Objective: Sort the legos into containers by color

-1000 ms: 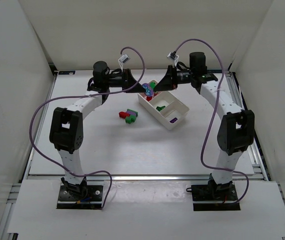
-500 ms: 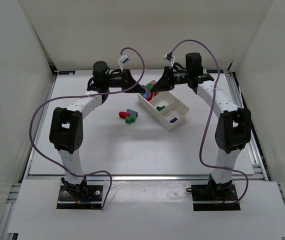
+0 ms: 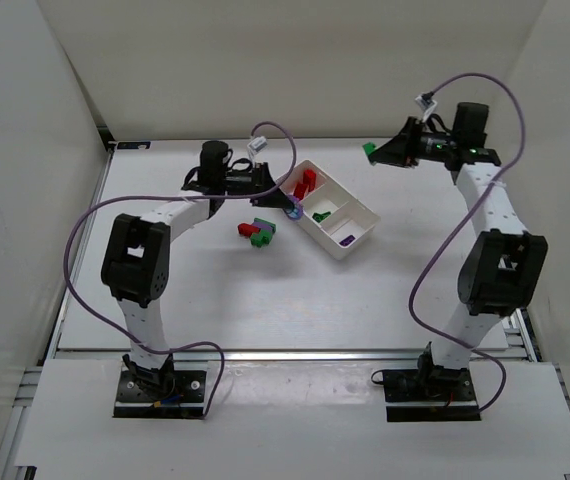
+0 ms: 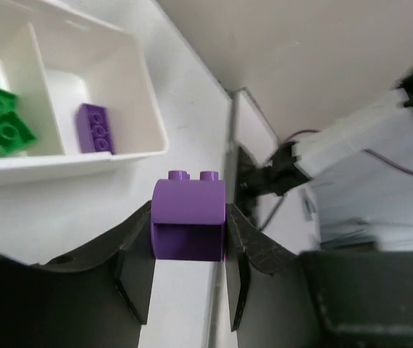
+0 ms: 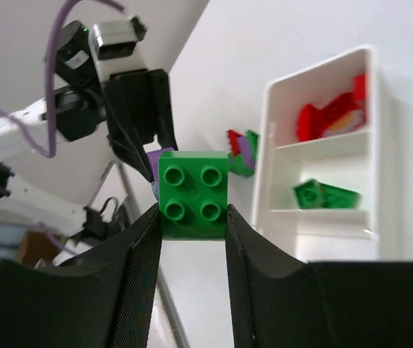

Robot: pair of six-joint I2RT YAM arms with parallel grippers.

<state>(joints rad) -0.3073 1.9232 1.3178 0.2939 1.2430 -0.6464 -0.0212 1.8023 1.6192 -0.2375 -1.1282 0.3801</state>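
The white tray [image 3: 357,232] lies at an angle in mid-table, with three containers in a row. Its far one holds red legos [image 3: 305,183], the middle one green legos [image 3: 321,214] and the near one a purple brick [image 3: 346,239]. My left gripper [image 3: 287,203] hovers by the tray's left corner, shut on a purple arched lego [image 4: 189,217]. Raised at the back right, well away from the tray, my right gripper [image 3: 377,152] is shut on a green four-stud brick [image 5: 193,193]. A small pile of red, green and purple legos [image 3: 258,232] rests on the table left of the tray.
White walls close in the table at the back and on both sides. A purple cable loops above each arm. In the left wrist view the tray's outer wall [image 4: 119,156] lies just ahead of the fingers, with the right arm's base beyond it.
My left gripper closed on the purple lego and shifted toward the tray's near-left corner. The right arm swung from the tray's far end up to the back right, green brick still held.
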